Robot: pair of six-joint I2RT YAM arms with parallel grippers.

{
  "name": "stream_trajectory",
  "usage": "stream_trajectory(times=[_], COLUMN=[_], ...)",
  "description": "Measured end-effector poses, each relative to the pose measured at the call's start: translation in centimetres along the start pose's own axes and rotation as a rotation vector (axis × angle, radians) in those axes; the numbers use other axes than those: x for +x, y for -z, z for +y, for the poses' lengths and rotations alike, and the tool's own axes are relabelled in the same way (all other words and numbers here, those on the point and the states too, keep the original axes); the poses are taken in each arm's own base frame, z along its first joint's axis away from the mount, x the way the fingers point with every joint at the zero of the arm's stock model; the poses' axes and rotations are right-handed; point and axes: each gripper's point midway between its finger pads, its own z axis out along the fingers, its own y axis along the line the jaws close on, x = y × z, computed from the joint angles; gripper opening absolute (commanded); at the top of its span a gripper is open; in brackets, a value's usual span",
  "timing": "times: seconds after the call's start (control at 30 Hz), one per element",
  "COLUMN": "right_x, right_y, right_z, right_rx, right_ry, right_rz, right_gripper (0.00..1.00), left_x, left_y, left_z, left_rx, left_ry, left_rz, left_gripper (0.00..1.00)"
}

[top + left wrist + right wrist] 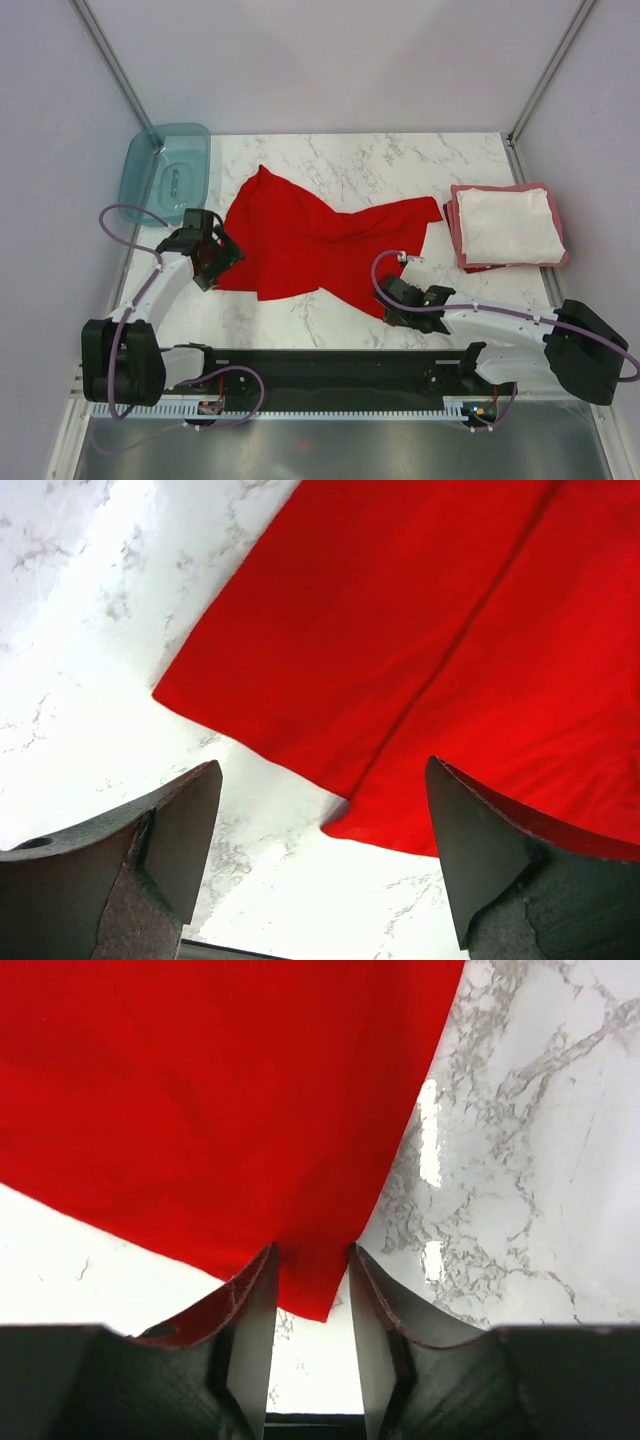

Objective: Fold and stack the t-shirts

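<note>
**Two robot hands at the near corners of a rumpled red t-shirt**

Nearest to us, two arms reach out from the near edge of the marble tabletop [400,160]. The right hand [310,1250] sits low at the near right corner of the bright red t-shirt [310,245]. Its two fingers stand partly narrowed, one on each side of the pointed tip of cloth, with a gap showing between them. We judge that it is placed to take this corner and is not yet clamped on it.

The left hand [322,765] hovers at the shirt's near left edge, its fingers spread wide and holding nothing. A hem corner lies just beyond its fingertips. We judge that it is lined up for that corner, so that both hands can lift and spread the cloth together.

The red t-shirt lies unfolded and creased in the middle of the tabletop. It likely needs flattening before any fold.

Farther off, to the right, the white t-shirt [508,225] rests folded on the dull pinkish-red t-shirt [458,235], which is also folded and shows around its edges. This stack sits apart from the red shirt, likely where the red one belongs last.

At the far left corner stands a translucent teal tub [140,150], untouched.
</note>
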Motion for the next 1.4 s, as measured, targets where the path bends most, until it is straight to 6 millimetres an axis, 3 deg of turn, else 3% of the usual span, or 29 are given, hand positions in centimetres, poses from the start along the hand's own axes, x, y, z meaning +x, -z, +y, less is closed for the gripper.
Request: stream_trajectory(times=[0.03, 0.23, 0.33, 0.53, 0.83, 1.0, 1.3, 1.4], right_x=[-0.1, -1.2, -3.2, -8.3, -11.1, -11.1, -10.8, -11.0], right_y=[-0.1, -0.4, -0.7, -2.3, -2.9, -2.9, -3.1, -3.1], right_z=[0.0, -0.2, -0.3, -1.7, -4.8, -6.4, -6.3, -6.3], right_rx=[0.006, 0.042, 0.079, 0.154, 0.198, 0.197, 0.181, 0.177], right_ry=[0.004, 0.016, 0.000, -0.079, -0.123, -0.151, -0.143, -0.146], right_rz=[-0.005, -0.047, -0.073, -0.118, -0.147, -0.144, -0.127, -0.129], right_gripper=[0.25, 0.06, 0.00, 0.00, 0.00, 0.00, 0.00, 0.00], left_x=[0.3, 1.4, 1.7, 1.8, 1.3, 2.1, 3.2, 3.5], left_y=[-0.4, -1.4, -1.7, -1.6, -2.4, -2.9, -3.4, -3.4], left_z=[0.3, 1.5, 2.2, 2.8, 2.8, 3.5, 3.5, 3.0], left_rx=[-0.019, -0.078, -0.104, -0.104, -0.110, -0.119, -0.102, -0.084], left_ry=[-0.002, -0.008, -0.005, -0.001, 0.006, 0.011, 0.001, -0.010], left_rz=[0.015, 0.061, 0.055, 0.017, -0.008, 0.001, 0.024, 0.033], left_gripper=[0.90, 0.89, 0.86, 0.83, 0.75, 0.69, 0.68, 0.61])
